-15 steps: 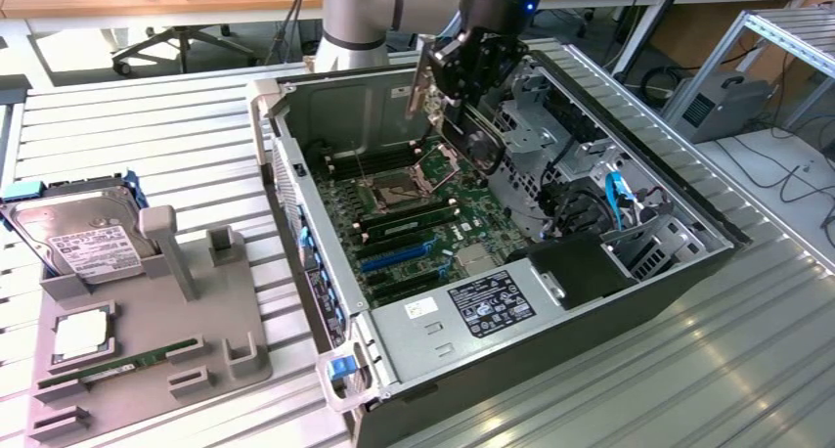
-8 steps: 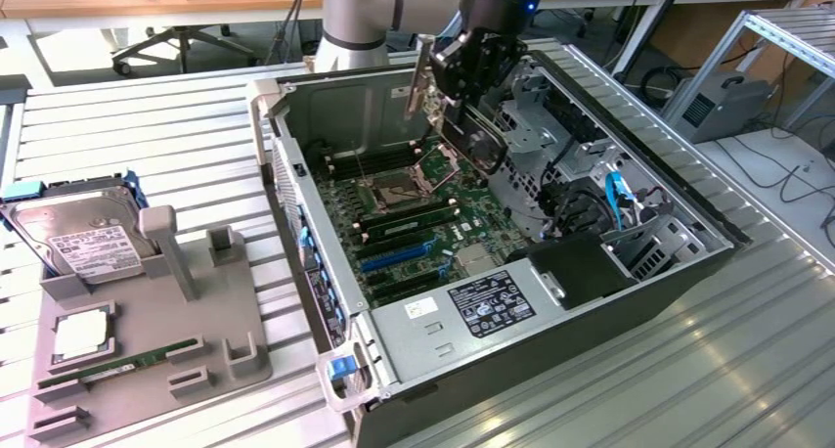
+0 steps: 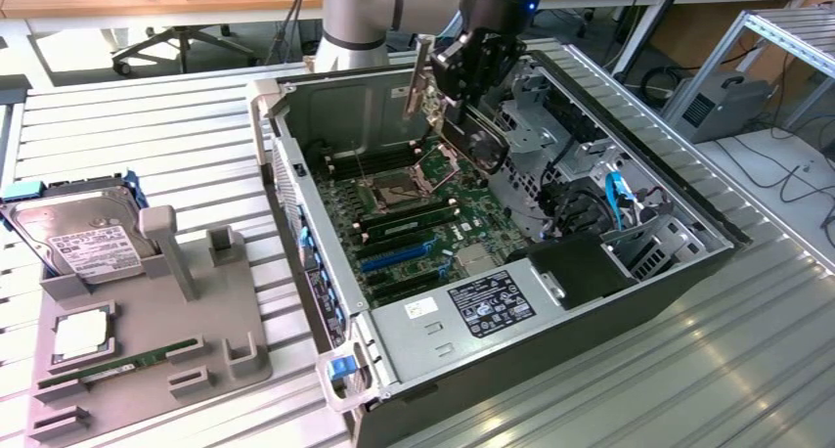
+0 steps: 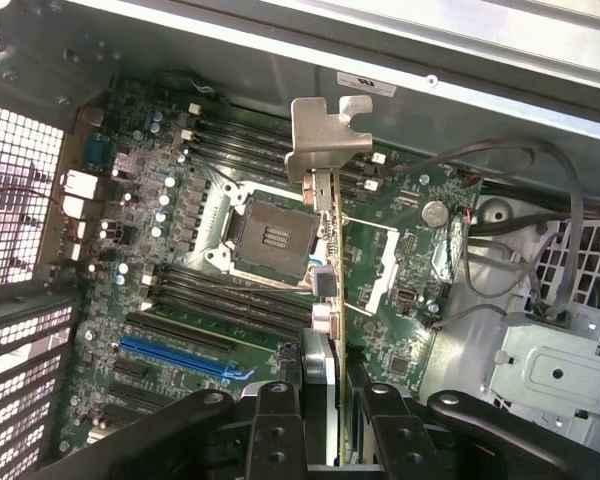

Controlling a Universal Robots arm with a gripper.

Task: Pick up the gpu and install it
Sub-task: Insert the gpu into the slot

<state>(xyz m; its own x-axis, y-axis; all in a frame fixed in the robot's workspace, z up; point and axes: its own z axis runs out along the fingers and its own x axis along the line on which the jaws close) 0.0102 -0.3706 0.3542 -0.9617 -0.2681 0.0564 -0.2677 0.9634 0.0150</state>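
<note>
Slatted bench (image 3: 156,145), open computer case (image 3: 431,365): jaws clenched on gpu (image 3: 472,140), edge-on over motherboard (image 3: 417,218), bracket (image 4: 325,135) end pointing away from jaws.

In the wrist view the gpu (image 4: 327,235) shows edge-on, one end hidden between the fingers of the gripper (image 4: 330,440), themselves cut off by the picture's edge. In the exterior view the arm (image 3: 359,13) is cropped at the top, the computer case (image 3: 588,321) at the bottom, and the hard drive (image 3: 81,241) label is too small to read.
</note>
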